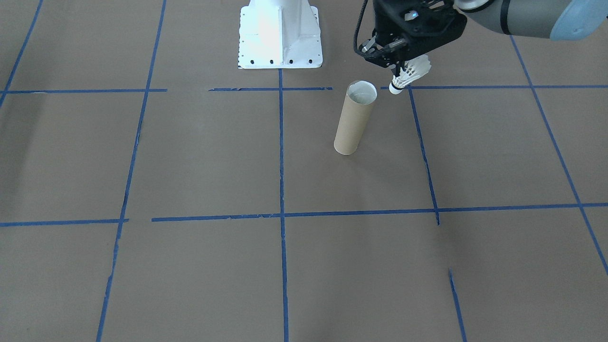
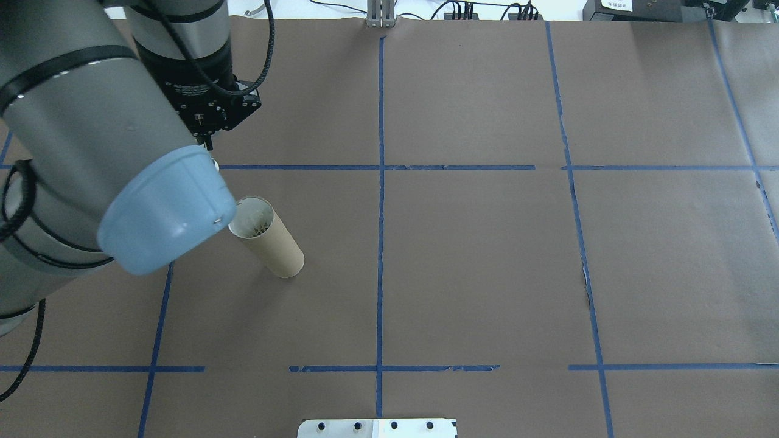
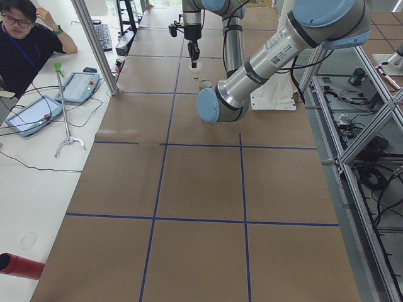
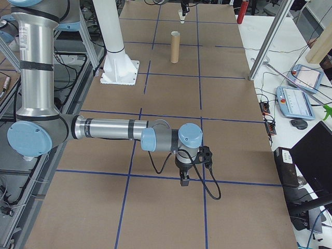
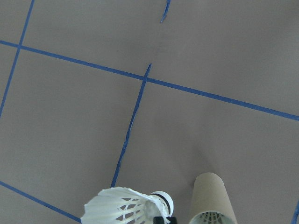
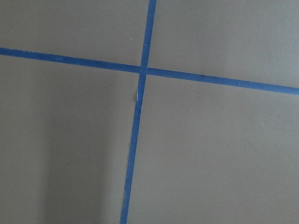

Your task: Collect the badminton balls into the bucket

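Brown-papered worktop (image 1: 190, 156), blue tape grid. Left hand (image 1: 398, 71) was clamped on the shuttlecock (image 1: 409, 75), cork down, just beside the upright bucket's (image 1: 354, 121) mouth. Centre cork over opening before release; right hand was empty.

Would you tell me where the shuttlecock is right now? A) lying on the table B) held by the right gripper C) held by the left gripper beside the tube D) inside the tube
C: the left gripper holds the shuttlecock in the air, cork down, just beside the upright tube.
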Tool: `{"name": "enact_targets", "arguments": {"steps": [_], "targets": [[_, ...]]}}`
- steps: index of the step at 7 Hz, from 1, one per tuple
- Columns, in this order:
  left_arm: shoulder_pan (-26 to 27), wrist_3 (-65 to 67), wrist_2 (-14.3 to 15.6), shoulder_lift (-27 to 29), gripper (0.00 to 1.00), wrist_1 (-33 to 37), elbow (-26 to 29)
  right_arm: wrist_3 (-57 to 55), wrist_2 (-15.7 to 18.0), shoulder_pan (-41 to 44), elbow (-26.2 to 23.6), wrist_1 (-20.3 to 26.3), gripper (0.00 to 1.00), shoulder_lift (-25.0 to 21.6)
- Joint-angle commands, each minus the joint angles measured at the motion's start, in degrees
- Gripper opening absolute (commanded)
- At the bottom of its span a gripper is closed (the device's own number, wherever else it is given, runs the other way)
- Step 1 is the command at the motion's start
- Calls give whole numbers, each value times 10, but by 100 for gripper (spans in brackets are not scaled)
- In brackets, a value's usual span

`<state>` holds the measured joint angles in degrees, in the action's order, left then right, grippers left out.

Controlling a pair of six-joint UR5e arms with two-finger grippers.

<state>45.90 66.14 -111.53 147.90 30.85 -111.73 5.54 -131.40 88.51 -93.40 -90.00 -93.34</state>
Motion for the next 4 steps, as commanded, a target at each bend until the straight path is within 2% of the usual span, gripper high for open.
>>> {"name": "enact_targets", "arguments": {"steps": [1, 4], "targets": [[-20, 15, 4, 18, 0, 0, 38, 0, 0, 0, 0, 0, 100, 0], [-57, 44, 2, 17, 0, 6, 46, 0, 0, 0, 0, 0, 100, 0]]}}
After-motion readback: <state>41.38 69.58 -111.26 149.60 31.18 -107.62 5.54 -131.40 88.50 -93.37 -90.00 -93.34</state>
